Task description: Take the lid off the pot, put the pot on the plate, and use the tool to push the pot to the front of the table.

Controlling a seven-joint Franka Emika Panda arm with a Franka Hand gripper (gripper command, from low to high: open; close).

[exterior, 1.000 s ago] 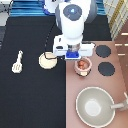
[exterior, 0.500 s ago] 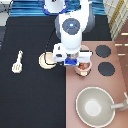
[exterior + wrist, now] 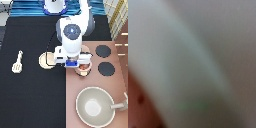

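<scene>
The gripper (image 3: 74,61) hangs low at the seam between the black table (image 3: 30,95) and the stove counter. It covers the left edge of the pink-tan pot (image 3: 84,68), which stands on the counter with reddish pieces showing inside. I cannot see the lid; the hand hides the spot over the pot's rim. Just left of the hand, the cream plate (image 3: 45,60) lies bare on the table. Further left on the table lies the spatula tool (image 3: 18,61). The wrist view is filled by a pale blurred surface with a reddish patch (image 3: 138,107) in one corner.
On the reddish-brown counter, a large grey pan (image 3: 95,105) with a long handle sits below the pot. Two black burners (image 3: 103,51) (image 3: 106,69) lie to the pot's right. The robot's base stands at the exterior view's top.
The hand has come down toward the exterior view's bottom and now sits against the pot's left side. Pot, plate and spatula stay where they were.
</scene>
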